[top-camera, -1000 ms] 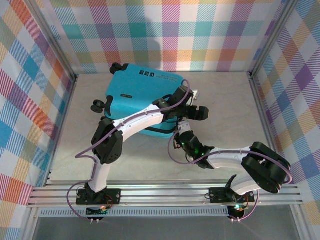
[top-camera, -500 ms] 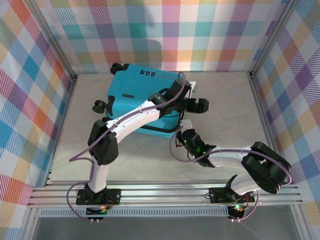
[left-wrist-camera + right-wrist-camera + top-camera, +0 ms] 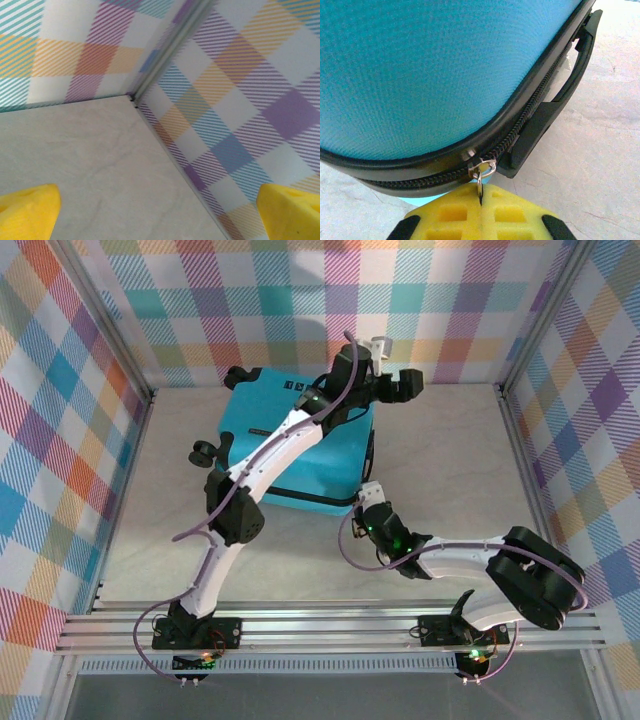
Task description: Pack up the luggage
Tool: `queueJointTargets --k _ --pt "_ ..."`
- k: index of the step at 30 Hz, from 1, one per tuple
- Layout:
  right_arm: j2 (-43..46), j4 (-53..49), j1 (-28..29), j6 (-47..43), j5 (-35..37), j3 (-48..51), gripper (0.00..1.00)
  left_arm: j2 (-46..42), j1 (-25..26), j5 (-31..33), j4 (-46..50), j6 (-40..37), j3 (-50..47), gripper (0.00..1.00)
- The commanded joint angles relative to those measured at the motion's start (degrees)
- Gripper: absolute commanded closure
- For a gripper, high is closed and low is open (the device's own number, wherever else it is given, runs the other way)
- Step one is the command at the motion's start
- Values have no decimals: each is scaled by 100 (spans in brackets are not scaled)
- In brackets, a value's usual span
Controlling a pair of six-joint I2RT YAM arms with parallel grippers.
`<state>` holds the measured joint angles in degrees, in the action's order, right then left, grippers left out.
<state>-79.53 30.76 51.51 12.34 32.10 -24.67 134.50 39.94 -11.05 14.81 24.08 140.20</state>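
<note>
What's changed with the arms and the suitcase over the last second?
The left gripper swung up from the right edge of the luggage toward the back wall, open and empty. The right gripper stayed at the near right corner, shut on the zipper pull. The luggage has shifted and turned slightly.

Left arm [image 3: 270, 445] and right arm [image 3: 450, 560]: white shells, fat black joint housings, loose purple cable [image 3: 340, 542] looped along each. Green LED glow [image 3: 392, 537] on right wrist. Black base plates [image 3: 195, 632], tiny red/green lights below. Right fingers [image 3: 450, 217] bright yellow plastic, square recessed pockets, black corner inserts; left fingertips [image 3: 25, 210] plain yellow wedges
</note>
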Motion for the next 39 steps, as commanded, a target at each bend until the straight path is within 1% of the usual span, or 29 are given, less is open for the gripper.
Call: queueJointTargets --k 1,3,7,10,12,15,21,23,25,30,34,36,39 --pt "252 351 93 -176 73 49 100 419 -239 92 -934 250 113 0" --pt "313 338 109 -181 53 82 100 614 -335 176 -1450 284 69 0" --pt "485 309 179 -114 26 196 100 930 -448 352 -2190 422 71 0" --pt "542 255 224 -17 28 255 100 1055 -494 585 -2517 510 77 0" --pt "560 228 261 18 18 269 100 1168 -530 637 -2565 584 198 0" --pt "570 206 281 23 16 274 100 1349 -582 652 -2282 629 512 0" --pt "677 215 273 -66 103 296 100 1322 -638 561 -1663 833 515 0" --pt "762 51 197 -117 218 251 100 1240 -646 504 -1312 878 517 0" --pt "931 -141 -8 -158 193 234 100 1169 -646 403 -923 846 515 0" --pt "1405 -657 -685 -334 -320 129 100 1078 -646 240 -119 667 530 1" --pt "1450 -938 -1099 -457 -844 -44 100 1070 -646 114 369 508 534 2" --pt "1394 -917 -1205 -519 -917 -90 100 1096 -646 -26 468 466 543 1" --pt "1333 -611 -1369 -797 -1546 -53 100 1178 -646 -294 526 475 593 2"
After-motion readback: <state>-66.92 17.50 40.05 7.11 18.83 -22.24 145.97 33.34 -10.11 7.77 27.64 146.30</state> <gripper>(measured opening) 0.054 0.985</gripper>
